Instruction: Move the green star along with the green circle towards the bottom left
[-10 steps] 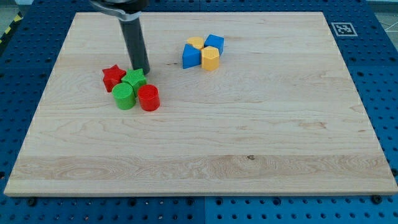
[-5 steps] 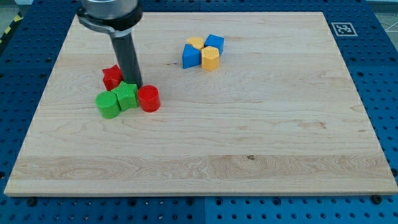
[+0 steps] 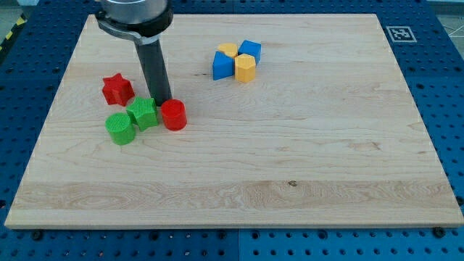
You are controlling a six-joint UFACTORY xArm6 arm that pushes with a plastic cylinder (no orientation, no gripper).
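While our rod stands over the left half of the wooden surface (image 3: 290, 159), our tip (image 3: 161, 102) rests at the view's top edge of a small group of blocks, just above the gap between the green star (image 3: 143, 114) and the red cylinder (image 3: 173, 114). Whether it touches either of them we cannot tell. Our tool is a plain rod with no jaws, so it neither spreads nor clamps on anything. The green star lies just to the view's left of the red cylinder, and the green circle (image 3: 120, 128) sits against the star's lower left side, touching it or nearly so. A red star (image 3: 117, 89) lies apart from these, toward the view's upper left of the green star. Well apart, toward the view's top and to the right of our rod, four blocks huddle together: a blue block (image 3: 223, 65), a second blue block (image 3: 249, 50), a yellow block (image 3: 245, 69) and another yellow block (image 3: 228, 49).
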